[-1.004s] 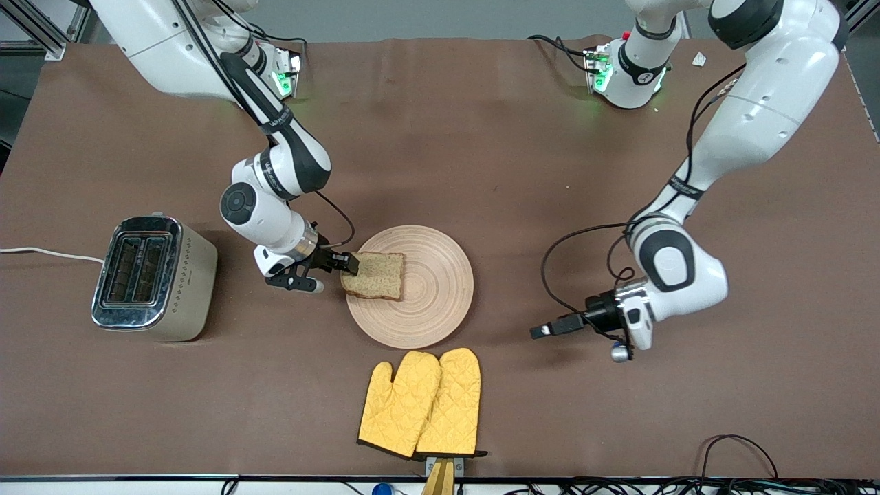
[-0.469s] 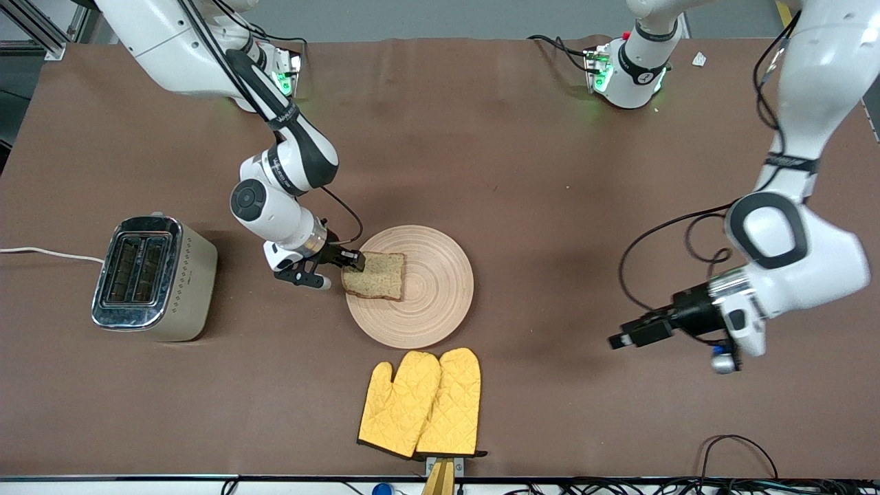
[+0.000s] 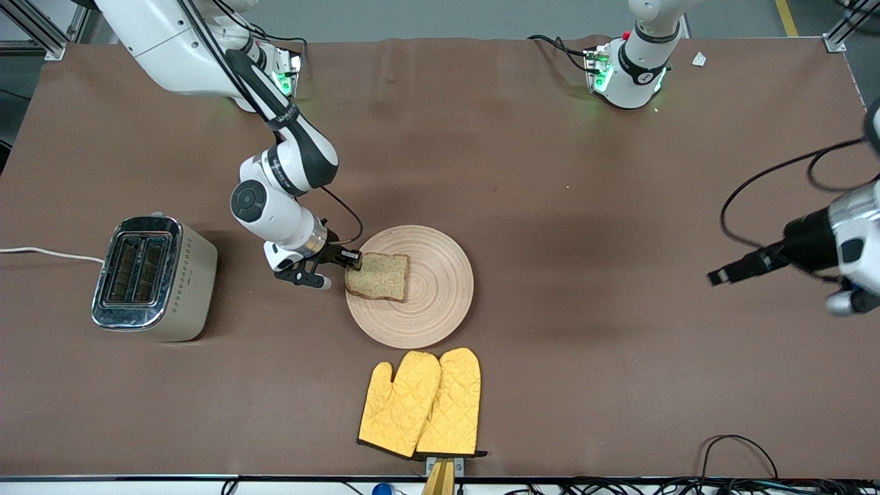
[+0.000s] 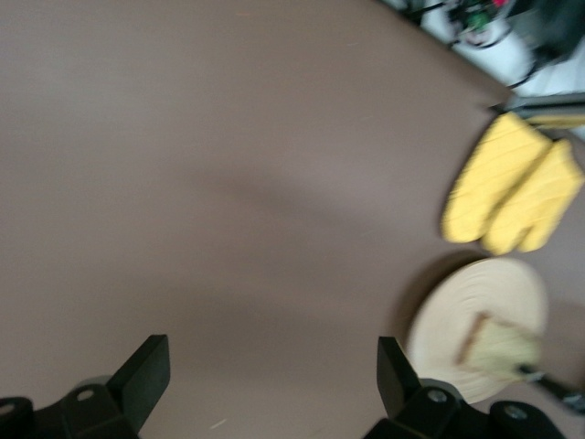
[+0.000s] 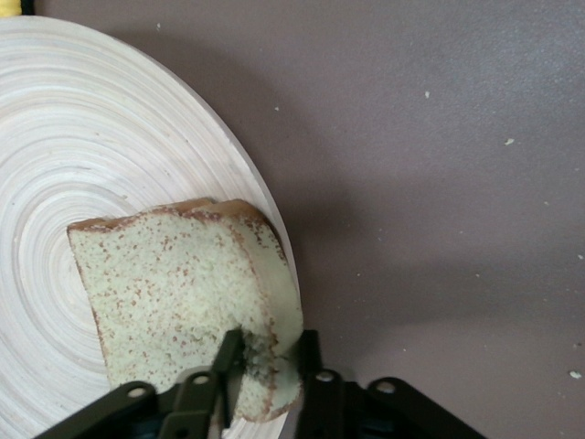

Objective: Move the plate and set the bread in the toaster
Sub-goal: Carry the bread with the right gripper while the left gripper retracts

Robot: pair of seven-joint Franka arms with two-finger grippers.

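The pale wooden plate (image 3: 440,295) lies mid-table. The brown speckled bread slice (image 3: 378,276) is on the plate's edge toward the toaster. My right gripper (image 3: 350,261) is closing on the slice's crust edge. The right wrist view shows both fingers astride the bread's edge over the plate's rim (image 5: 73,137), with the gripper (image 5: 270,352) low beside the rim. The beige toaster (image 3: 152,277) stands toward the right arm's end, slots empty. My left gripper (image 3: 718,277) is open and empty over bare table toward the left arm's end; its wrist view (image 4: 271,357) shows the plate (image 4: 475,293) far off.
A pair of yellow oven mitts (image 3: 421,403) lies nearer the front camera than the plate, close to the table's front edge; it also shows in the left wrist view (image 4: 512,183). The toaster's white cord (image 3: 48,252) runs off the table's end.
My left arm has swung away from the plate toward its own end of the table. My right gripper has shifted slightly while closing on the bread at the plate's edge.
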